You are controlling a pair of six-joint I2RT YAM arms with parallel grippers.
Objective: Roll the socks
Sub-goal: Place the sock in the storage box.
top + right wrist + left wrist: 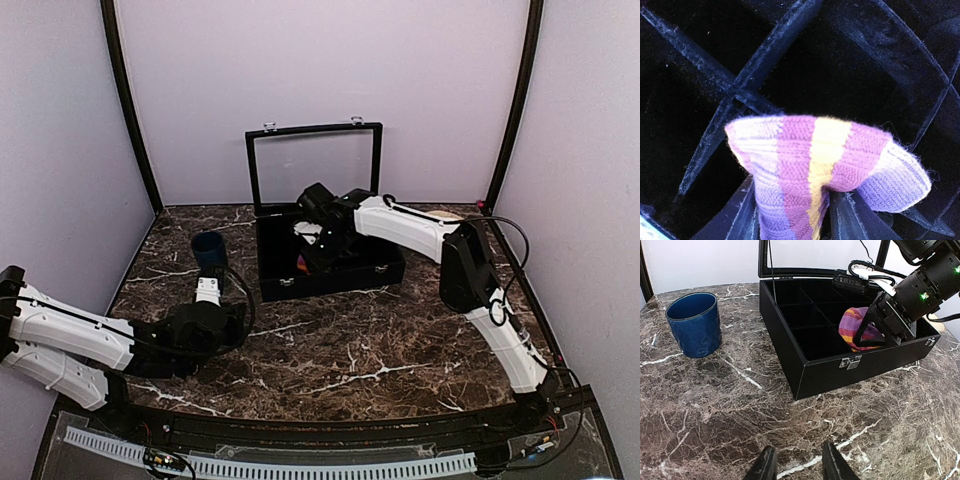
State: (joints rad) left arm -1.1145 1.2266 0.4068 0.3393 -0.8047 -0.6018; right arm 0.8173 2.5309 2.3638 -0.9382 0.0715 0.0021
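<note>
A bundle of sock (pixel 860 327) with purple, pink and yellow bands sits in a compartment on the near side of the open black box (pixel 840 375). My right gripper (pixel 792 192) reaches down into the box, and its two fingers press against both sides of the sock (pixel 810 160), which bulges out above them. In the top view the right gripper (pixel 318 245) is over the box's middle. My left gripper (pixel 799 452) hovers low over the marble table in front of the box, open with nothing between its fingers. It is also seen at the left gripper (pixel 208 290) near the cup.
A dark blue cup (pixel 694 324) stands upright on the table left of the box, also visible as the cup (pixel 209 250). The box lid (pixel 315 165) stands raised at the back. Dividers (pixel 740 90) split the box into several compartments. Walls close in the table's sides and back.
</note>
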